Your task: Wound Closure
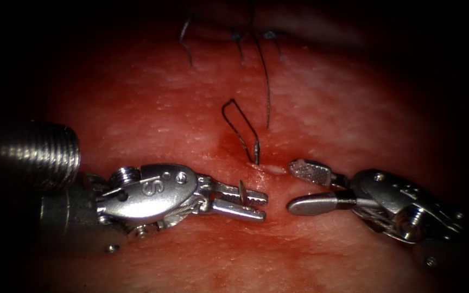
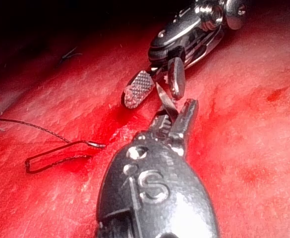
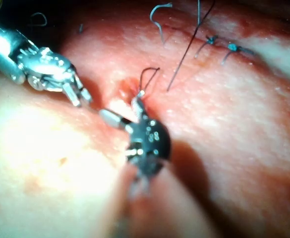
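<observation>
The curved needle is in the tissue [image 1: 153, 92]. Its tail end [image 1: 257, 153] stands out of the surface just left of the cut [image 1: 271, 169], and its middle is buried. My left tool [image 1: 265, 206] is shut on the needle's tip [image 1: 241, 190], which sticks up on the left side of the cut; the left wrist view shows that tip [image 2: 165, 101] between the jaws. The thread [image 1: 235, 118] loops from the tail, and a long strand [image 1: 267, 87] runs toward the far stitches. My right tool [image 1: 290, 185] stands open on the right, holding nothing, tips facing the left tool.
Two tied stitches with blue knots [image 1: 238, 36] [image 1: 270, 34] close the far part of the cut. A cut thread end [image 1: 186, 38] lies at the far left. Red fluid wets the tissue around the needle's entry [image 1: 229, 142]. The left arm's threaded shaft [image 1: 39, 154] fills the left edge.
</observation>
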You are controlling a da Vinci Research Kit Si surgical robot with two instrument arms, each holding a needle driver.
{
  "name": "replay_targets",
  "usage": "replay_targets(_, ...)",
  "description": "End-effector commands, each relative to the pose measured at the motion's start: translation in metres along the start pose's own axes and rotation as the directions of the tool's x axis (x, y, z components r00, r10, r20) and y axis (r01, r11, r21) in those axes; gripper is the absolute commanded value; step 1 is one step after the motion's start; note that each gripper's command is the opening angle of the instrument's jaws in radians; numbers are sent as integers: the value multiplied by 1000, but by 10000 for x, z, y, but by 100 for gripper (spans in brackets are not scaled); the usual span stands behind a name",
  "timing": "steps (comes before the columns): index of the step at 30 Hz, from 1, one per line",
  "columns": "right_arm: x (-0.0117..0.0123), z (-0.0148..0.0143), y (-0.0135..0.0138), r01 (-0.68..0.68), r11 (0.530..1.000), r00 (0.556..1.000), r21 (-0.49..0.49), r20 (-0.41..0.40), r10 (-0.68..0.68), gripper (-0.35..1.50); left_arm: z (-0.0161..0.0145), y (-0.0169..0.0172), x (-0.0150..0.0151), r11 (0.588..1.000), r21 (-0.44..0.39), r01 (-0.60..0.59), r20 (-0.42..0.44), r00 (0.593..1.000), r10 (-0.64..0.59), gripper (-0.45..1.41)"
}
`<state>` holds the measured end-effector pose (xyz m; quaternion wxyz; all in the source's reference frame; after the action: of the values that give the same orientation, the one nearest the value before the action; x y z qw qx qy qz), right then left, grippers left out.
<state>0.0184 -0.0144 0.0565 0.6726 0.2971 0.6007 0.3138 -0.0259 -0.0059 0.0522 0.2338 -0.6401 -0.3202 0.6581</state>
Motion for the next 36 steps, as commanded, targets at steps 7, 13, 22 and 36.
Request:
replay_targets(7, -18, 41, -12, 88, 996, 991, 35, 99, -91, 69, -10, 26, 23, 999, -34, 27, -20, 999, -28, -45)
replay_targets(13, -16, 53, -4, 166, 986, 980, -29, 111, -162, 71, -21, 44, 35, 998, -44, 37, -20, 999, -38, -45)
replay_targets(22, 0, 36, -10, 213, 975, 969, -57, 138, -204, 83, -32, 54, 47, 999, -27, 25, -22, 999, -25, -45)
replay_targets(36, 6, 71, 9, 264, 963, 956, -55, 151, -253, 81, -37, 99, 79, 999, -22, -48, -31, 998, 47, -45)
